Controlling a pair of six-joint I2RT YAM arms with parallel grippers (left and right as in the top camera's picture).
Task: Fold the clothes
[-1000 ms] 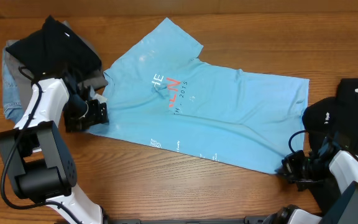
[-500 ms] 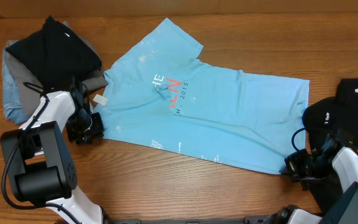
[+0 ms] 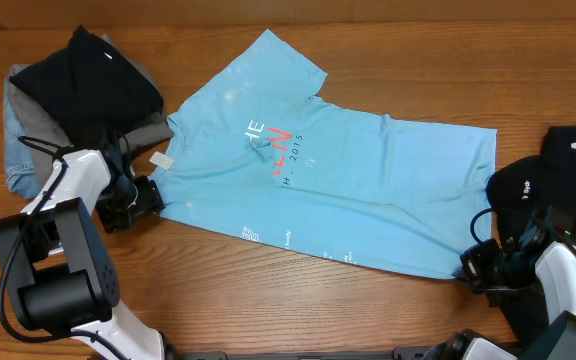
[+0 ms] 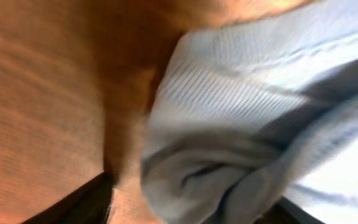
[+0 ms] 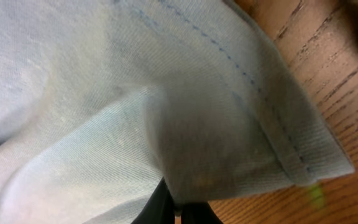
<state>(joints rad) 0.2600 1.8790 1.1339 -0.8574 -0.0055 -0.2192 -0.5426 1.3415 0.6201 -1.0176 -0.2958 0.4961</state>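
The clothes, a light blue T-shirt (image 3: 338,180) with orange-red and white chest lettering, lie spread slantwise across the wooden table. Its white neck tag (image 3: 161,160) sticks out at the left edge. My left gripper (image 3: 151,195) sits low at that left edge. In the left wrist view a bunched fold of the shirt (image 4: 229,162) lies between the wide-apart dark fingers (image 4: 82,202) of the left gripper (image 4: 191,208), which is open. My right gripper (image 3: 468,266) is at the shirt's lower right corner. In the right wrist view the right gripper (image 5: 179,208) is pinched shut on the hem fabric (image 5: 229,149).
A pile of black, grey and denim garments (image 3: 78,85) lies at the back left, close to my left arm. More black clothing (image 3: 568,165) lies at the right edge beside my right arm. Bare wood (image 3: 268,300) runs along the front.
The left gripper has slid a little left and toward the front along the shirt's edge, closing partway. The right gripper has stayed shut on the corner, drifting slightly right.
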